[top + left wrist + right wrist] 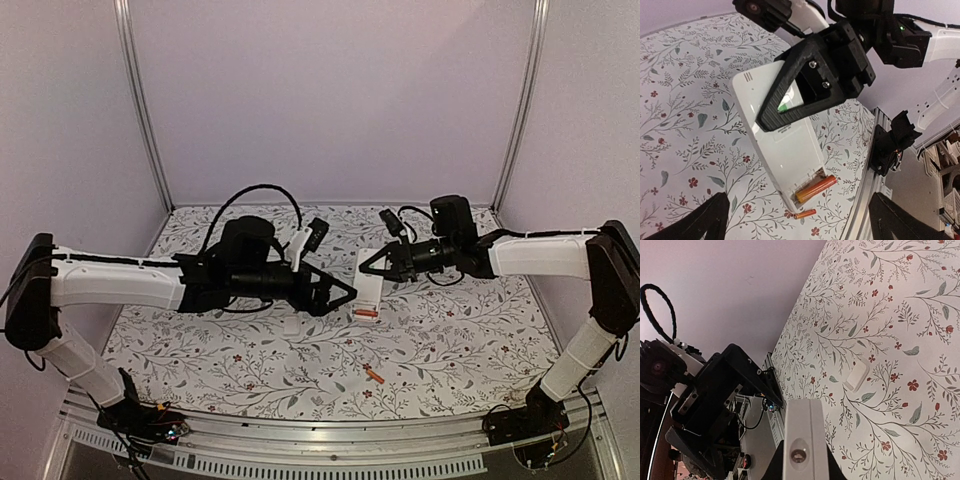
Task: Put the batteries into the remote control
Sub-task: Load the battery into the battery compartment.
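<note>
My right gripper [368, 270] is shut on the white remote control [369, 295] and holds it above the table. From the left wrist the remote [785, 145] shows its open back recess. One orange battery [815, 189] lies slanted in that recess, one end past the remote's edge. A second battery [805, 214] lies loose on the table [450, 340], also visible from above [374, 376]. My left gripper [345, 293] stands wide open just left of the remote, its fingers [705, 220] either side of the recess end, holding nothing. The right wrist sees the remote end-on [802, 440].
A small white cover plate [856, 375] lies flat on the flowered tablecloth [291, 325], under the left gripper from above. The table's metal front rail [330, 440] runs near the loose battery. Upright frame posts [145, 110] stand at the back corners.
</note>
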